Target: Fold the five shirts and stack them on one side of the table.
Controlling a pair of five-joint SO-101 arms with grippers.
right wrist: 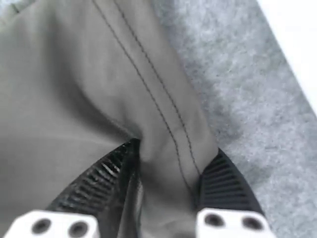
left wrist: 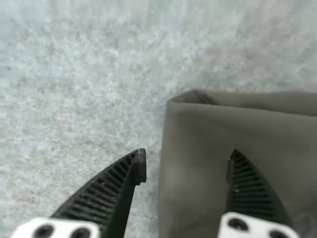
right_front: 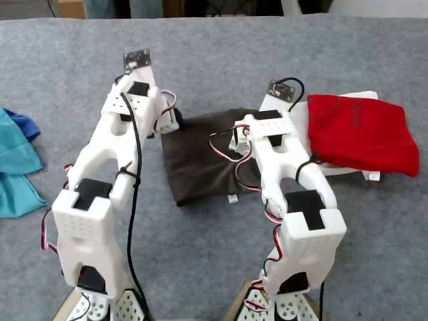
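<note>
Left tool (left wrist: 188, 156) is seen spread wide, one jaw over the bare table (right_front: 221, 53) and the other over the dark shirt (right_front: 200, 160), so that the shirt's edge is straddled but not gripped. The right tool (right wrist: 174, 151) is set on the opposite edge, with a raised ridge of stitched hem pinched between its jaws.

The dark shirt is laid at the centre of the high view, between the two arms, doubled into a rough rectangle. At the right of the frame a red shirt (right_front: 361, 134) is laid folded on a white piece (right_front: 348, 171); whether that is a shirt cannot be told. At the left edge a teal shirt (right_front: 13, 167) and a blue shirt (right_front: 25, 124) are seen crumpled.

The folding of the dark shirt is judged to be the step in hand, with at least two shirts untouched. For the next move the left tool would have to be closed on its edge too, then both lifted evenly, since limp cloth may slip from a thin hold.

A small white tag (right_front: 232, 198) is shown at the dark shirt's lower edge, and faint print on the red shirt; nothing can be read.
</note>
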